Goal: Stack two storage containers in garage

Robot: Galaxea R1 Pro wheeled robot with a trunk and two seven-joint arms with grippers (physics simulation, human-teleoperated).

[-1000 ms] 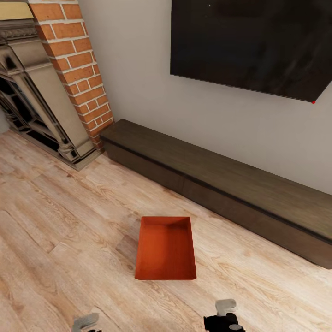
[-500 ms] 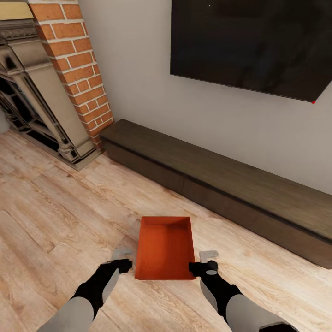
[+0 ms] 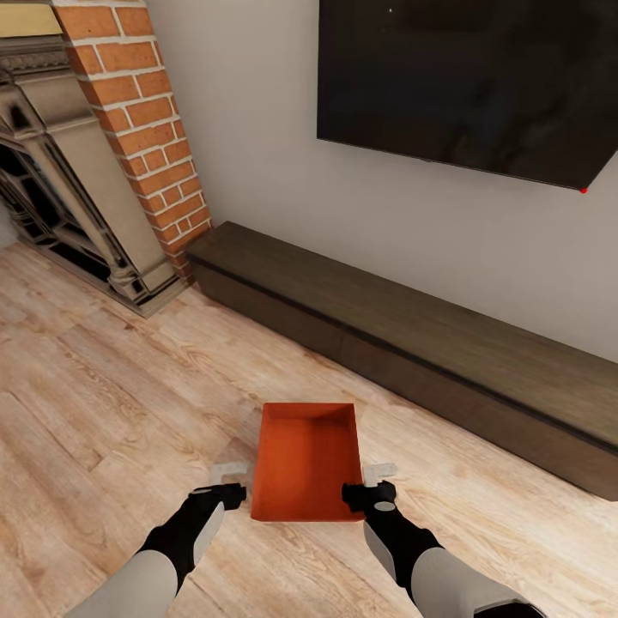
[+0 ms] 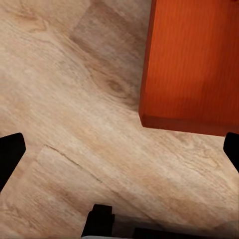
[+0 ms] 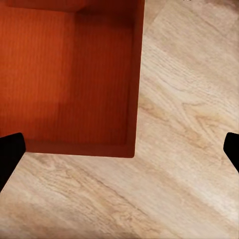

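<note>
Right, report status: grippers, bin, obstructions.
Left gripper open, beside the bin's left wall. Right gripper open, at its right wall. Orange bin flat on the wood floor, not gripped. TV bench beyond; nothing in the way.

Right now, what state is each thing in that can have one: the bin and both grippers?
Storage container: upright on the wood floor, lidless, empty, not gripped.
Left gripper: open, beside the container's near left corner, holding nothing.
Right gripper: open, over the container's near right corner, holding nothing.
</note>
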